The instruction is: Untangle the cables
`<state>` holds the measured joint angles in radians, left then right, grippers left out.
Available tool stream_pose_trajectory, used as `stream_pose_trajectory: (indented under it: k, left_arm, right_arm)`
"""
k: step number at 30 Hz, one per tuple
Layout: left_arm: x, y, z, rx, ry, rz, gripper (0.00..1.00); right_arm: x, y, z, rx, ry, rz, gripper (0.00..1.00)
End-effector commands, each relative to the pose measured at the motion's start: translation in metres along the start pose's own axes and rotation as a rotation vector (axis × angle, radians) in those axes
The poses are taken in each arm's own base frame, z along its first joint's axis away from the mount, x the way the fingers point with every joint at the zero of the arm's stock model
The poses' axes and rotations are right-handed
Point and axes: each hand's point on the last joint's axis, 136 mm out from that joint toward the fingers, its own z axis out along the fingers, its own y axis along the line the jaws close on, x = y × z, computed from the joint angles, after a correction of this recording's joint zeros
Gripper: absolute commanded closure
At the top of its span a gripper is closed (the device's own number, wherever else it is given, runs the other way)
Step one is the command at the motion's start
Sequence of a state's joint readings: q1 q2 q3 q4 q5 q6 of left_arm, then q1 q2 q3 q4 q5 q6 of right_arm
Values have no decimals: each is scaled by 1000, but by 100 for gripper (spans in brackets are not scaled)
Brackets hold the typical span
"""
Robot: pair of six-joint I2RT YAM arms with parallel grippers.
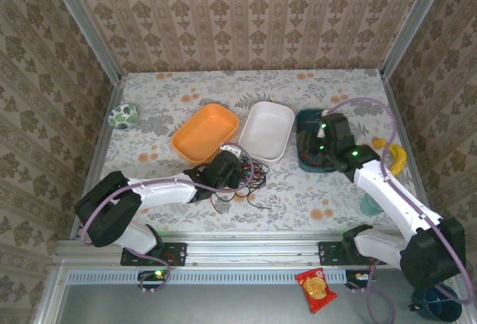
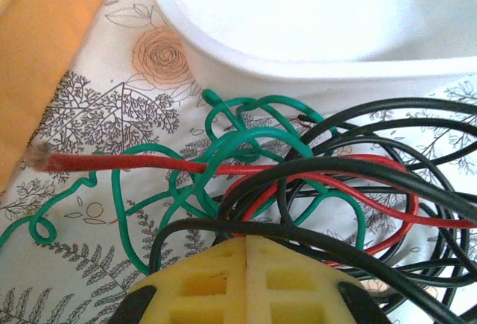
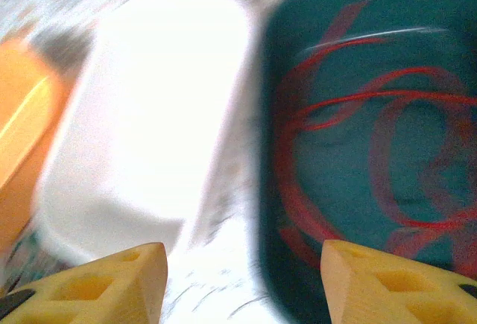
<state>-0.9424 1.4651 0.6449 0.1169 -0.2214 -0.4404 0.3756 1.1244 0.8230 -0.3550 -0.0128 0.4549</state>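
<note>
Left wrist view: a tangle of cables (image 2: 313,182) lies on the floral table cloth (image 2: 97,115), just in front of the white tray (image 2: 298,33). A green cable (image 2: 246,139) curls in loose loops on the left side of the heap. A red cable (image 2: 134,163) with a frayed end runs across it from the left. Several black cables (image 2: 387,115) arc over both on the right. The left gripper (image 2: 246,253) sits at the near edge of the tangle, its yellow fingers pressed together with no gap. A black loop runs around its tip, and whether any wire is pinched there cannot be told. An orange tray (image 2: 45,56) fills the left edge.

Right wrist view, blurred: the right gripper (image 3: 246,272) hangs with its fingers well apart and nothing between them, above the strip of cloth between the white tray and a teal tray (image 3: 335,41). A second red cable (image 3: 358,100) lies coiled inside the teal tray.

Top external view: the orange, white and teal trays stand in a row across the table, with the tangle just in front of the white one. A banana (image 1: 395,156) lies right of the teal tray, and a small green bowl (image 1: 123,116) sits far left
</note>
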Motion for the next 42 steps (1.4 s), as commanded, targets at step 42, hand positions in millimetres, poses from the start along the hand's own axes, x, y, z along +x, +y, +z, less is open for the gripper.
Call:
stream_pose_trajectory:
  k: [42]
  left_arm:
    - [107, 51, -45, -100, 267, -14, 73]
  right_arm:
    - [122, 100, 68, -240, 407, -312, 45]
